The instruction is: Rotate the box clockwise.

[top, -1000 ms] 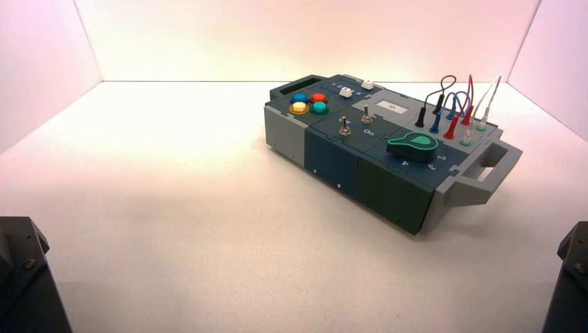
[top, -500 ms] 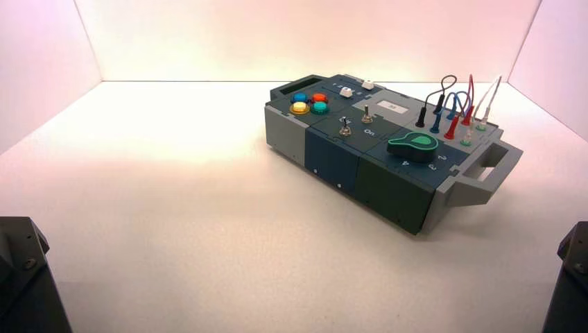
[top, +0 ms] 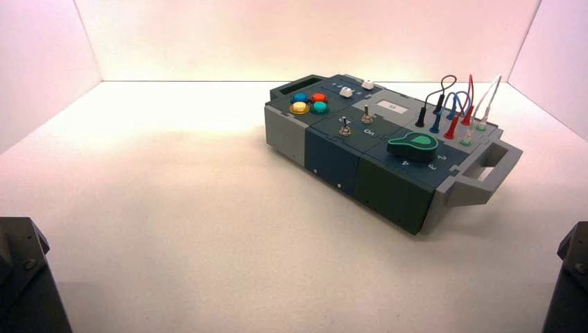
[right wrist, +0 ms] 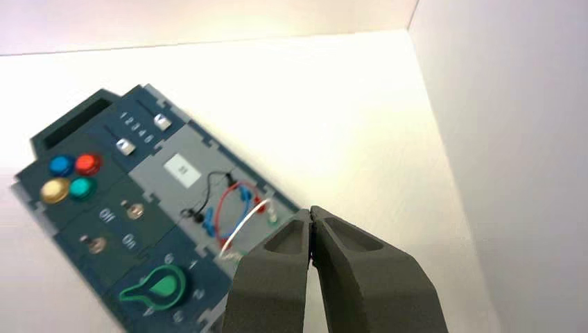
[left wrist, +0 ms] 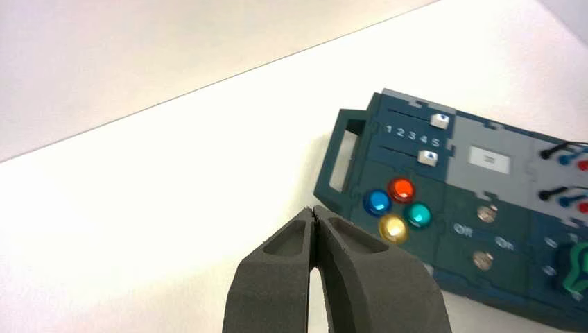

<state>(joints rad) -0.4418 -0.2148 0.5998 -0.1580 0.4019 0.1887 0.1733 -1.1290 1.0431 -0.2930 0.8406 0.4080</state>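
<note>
The box (top: 374, 149) is a flat dark blue-and-grey panel lying askew at the right back of the white table. It bears four coloured buttons (top: 309, 103), two toggle switches (top: 355, 120), a green knob (top: 413, 146), plugged coloured wires (top: 457, 104) and a grey end handle (top: 489, 170). It also shows in the left wrist view (left wrist: 451, 215) and the right wrist view (right wrist: 132, 222). My left gripper (left wrist: 315, 210) is shut and empty, well short of the box. My right gripper (right wrist: 310, 210) is shut and empty, held above and short of the wire end.
Both arms are moving above the table, left (top: 24, 277) and right (top: 568, 277). White walls (top: 305, 35) enclose the table at the back and both sides; the right wall (right wrist: 513, 139) stands close to the box's handle end.
</note>
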